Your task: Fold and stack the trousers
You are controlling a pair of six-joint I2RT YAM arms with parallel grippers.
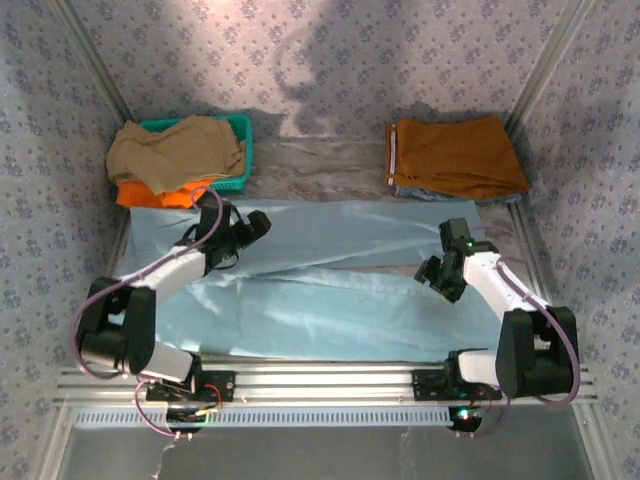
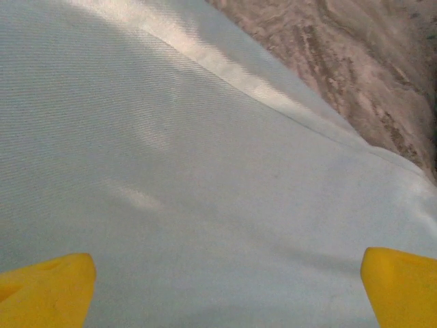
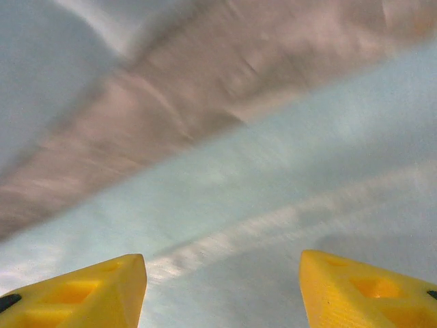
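Observation:
The pale sky-blue trousers lie spread flat across most of the table, their far edge running along the back. My left gripper hovers over the upper left part of the cloth near that far edge, open, its yellow fingertips wide apart with bare blue fabric between them. My right gripper hangs over the right part of the trousers, open too, yellow fingertips apart above the blue cloth.
A teal basket at the back left holds tan and bright orange garments. A folded rust-orange pair lies at the back right. Bare mottled tabletop runs between them. Patterned walls enclose the table.

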